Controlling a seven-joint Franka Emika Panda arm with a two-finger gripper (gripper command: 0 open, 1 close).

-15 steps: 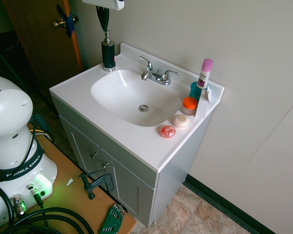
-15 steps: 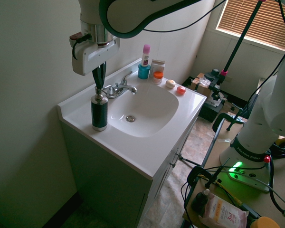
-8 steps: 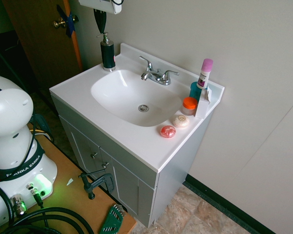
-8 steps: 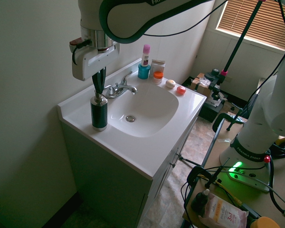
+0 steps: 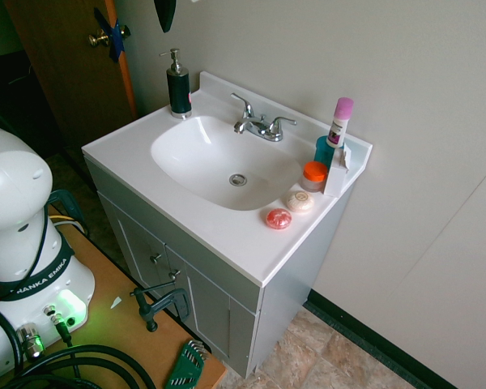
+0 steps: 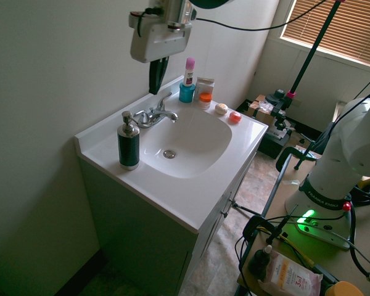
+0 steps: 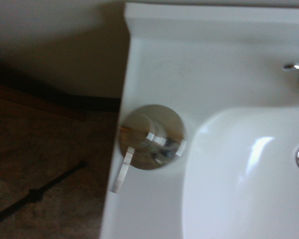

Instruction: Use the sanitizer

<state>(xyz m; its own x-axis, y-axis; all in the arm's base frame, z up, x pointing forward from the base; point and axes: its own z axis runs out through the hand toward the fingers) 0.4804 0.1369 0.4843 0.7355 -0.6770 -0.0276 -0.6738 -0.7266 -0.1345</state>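
The sanitizer (image 5: 178, 85) is a dark pump bottle with a silver head, standing upright on the back left corner of the white vanity top (image 5: 219, 231). It also shows at the near left corner in the second exterior view (image 6: 128, 143), and from straight above in the wrist view (image 7: 152, 137), its nozzle pointing off the counter edge. My gripper (image 5: 164, 20) hangs well above the bottle, fingers together and pointing down, touching nothing. From the other side the gripper (image 6: 155, 86) sits high over the counter, clear of the pump head.
A chrome faucet (image 5: 262, 126) stands behind the basin (image 5: 227, 158). At the right end are a white tube with a pink cap (image 5: 338, 121), a teal cup (image 5: 323, 151), an orange-lidded jar (image 5: 313, 173) and two round soaps (image 5: 289, 210). A wall runs behind, a door (image 5: 73, 57) to the left.
My gripper has lifted off the sanitizer's pump head and risen well above it. The pump head now stands free; the bottle has stayed in place.
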